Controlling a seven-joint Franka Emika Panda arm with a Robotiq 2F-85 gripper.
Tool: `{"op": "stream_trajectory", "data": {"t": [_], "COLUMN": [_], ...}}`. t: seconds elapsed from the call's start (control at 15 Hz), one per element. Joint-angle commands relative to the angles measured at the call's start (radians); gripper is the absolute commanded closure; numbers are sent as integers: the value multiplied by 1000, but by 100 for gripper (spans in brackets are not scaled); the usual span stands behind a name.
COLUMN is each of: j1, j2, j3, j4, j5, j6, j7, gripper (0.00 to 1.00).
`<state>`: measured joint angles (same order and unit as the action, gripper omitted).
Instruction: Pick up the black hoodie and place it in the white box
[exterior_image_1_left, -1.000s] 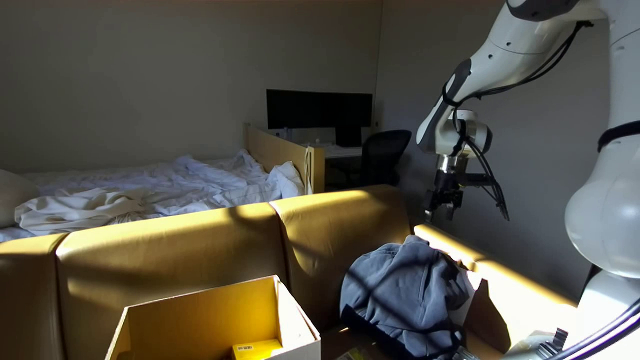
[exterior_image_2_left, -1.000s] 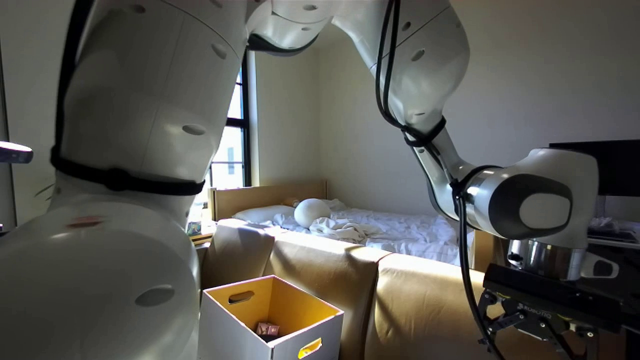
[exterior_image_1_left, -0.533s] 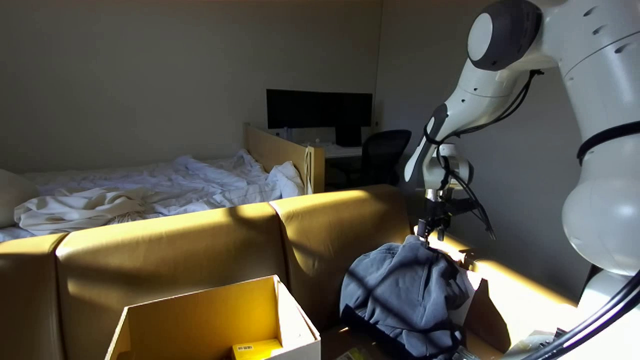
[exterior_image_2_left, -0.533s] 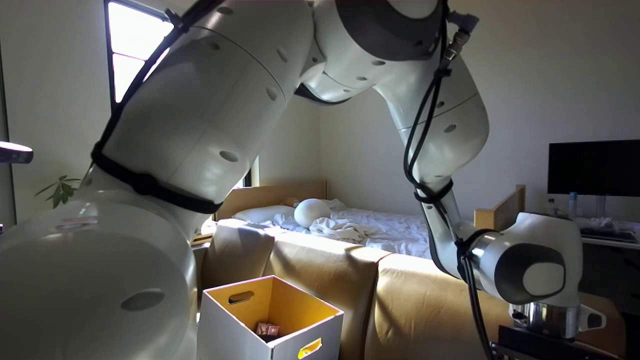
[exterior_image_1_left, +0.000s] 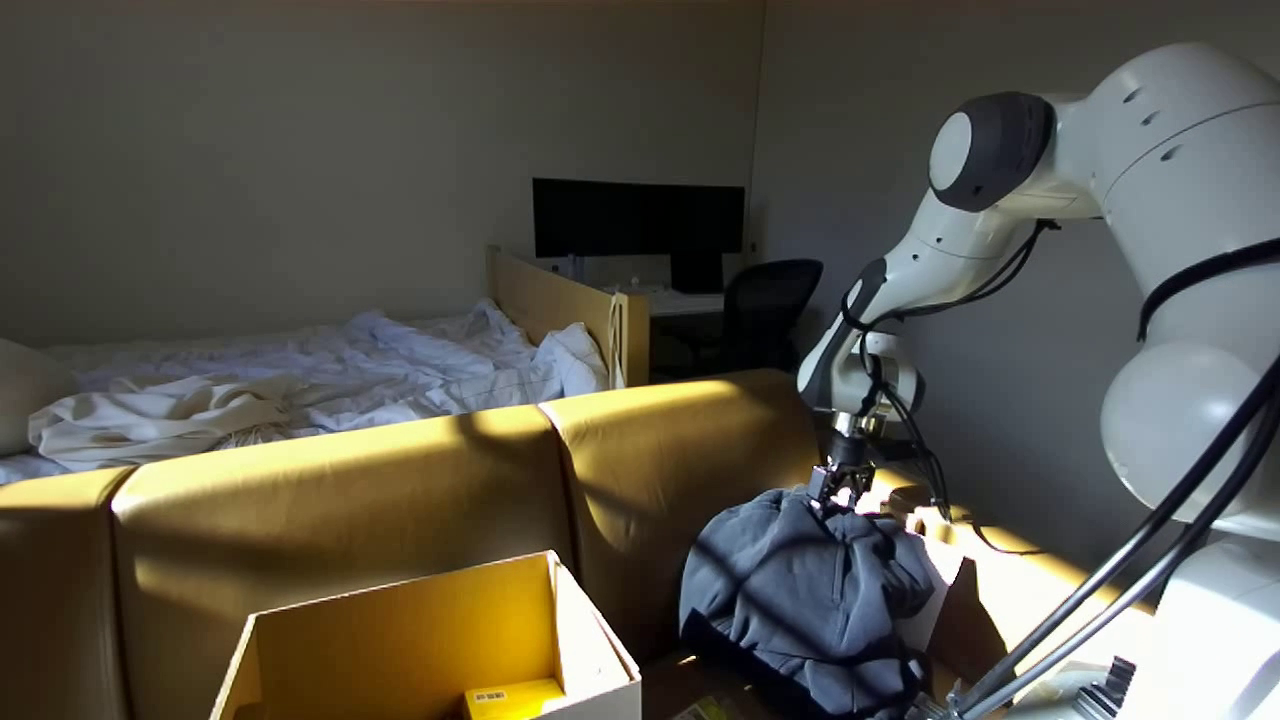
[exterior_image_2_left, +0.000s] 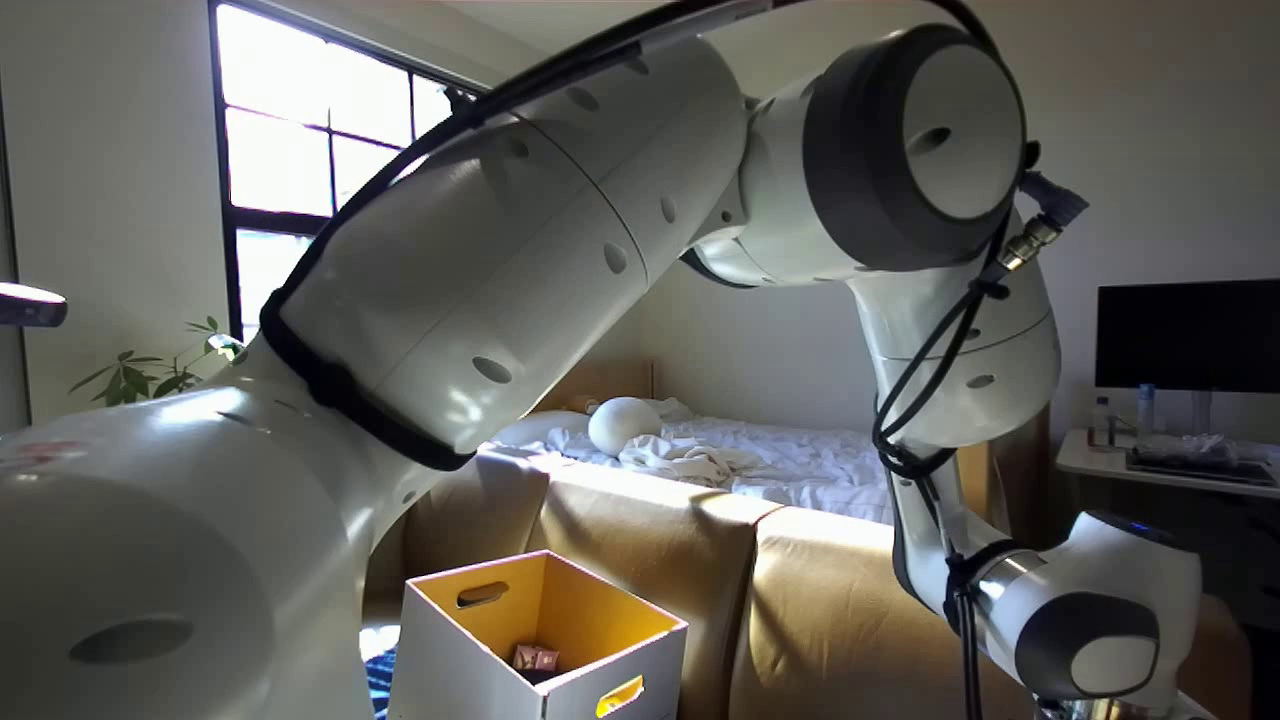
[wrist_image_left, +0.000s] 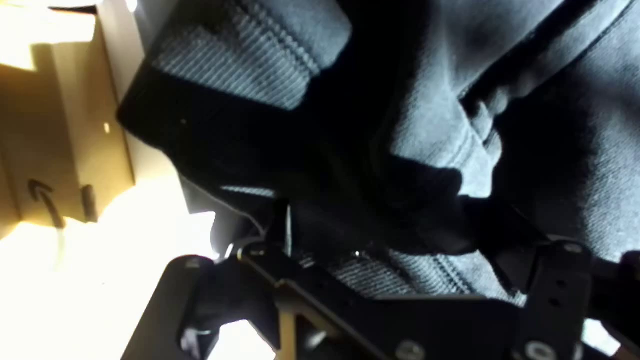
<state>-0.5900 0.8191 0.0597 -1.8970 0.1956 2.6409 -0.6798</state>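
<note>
In an exterior view, far L: bed (exterior_image_1_left: 562, 302) w/ rumpled white bedding (exterior_image_1_left: 400, 365). Near L: white box (exterior_image_1_left: 410, 640), yellow carton (exterior_image_1_left: 512, 699) inside, tan sofa (exterior_image_1_left: 350, 510) behind. Near R: dark hoodie (exterior_image_1_left: 800, 600) heaped at sofa's R end, outside box; gripper (exterior_image_1_left: 835, 502) at its top, jaws apart, hoodie fabric btwn in wrist view.

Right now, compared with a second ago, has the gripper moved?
Yes. Against the sofa backrest in an exterior view, the gripper has dropped and shifted toward picture left, down to the top of the hoodie.
</note>
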Motion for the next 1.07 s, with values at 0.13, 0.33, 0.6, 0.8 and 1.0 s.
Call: {"op": "stream_trajectory", "data": {"t": [0.13, 0.33, 0.6, 0.8, 1.0], "j1": [-152, -163, -119, -69, 14], "j2": [81, 94, 62, 9, -101], "j3": [127, 137, 127, 136, 133], "j4": [103, 118, 90, 57, 3], "j5": [76, 113, 141, 141, 122], "j6": [-226, -302, -351, -387, -411], "j7": [-101, -106, -62, -59, -52], "gripper": [47, 66, 92, 94, 91]}}
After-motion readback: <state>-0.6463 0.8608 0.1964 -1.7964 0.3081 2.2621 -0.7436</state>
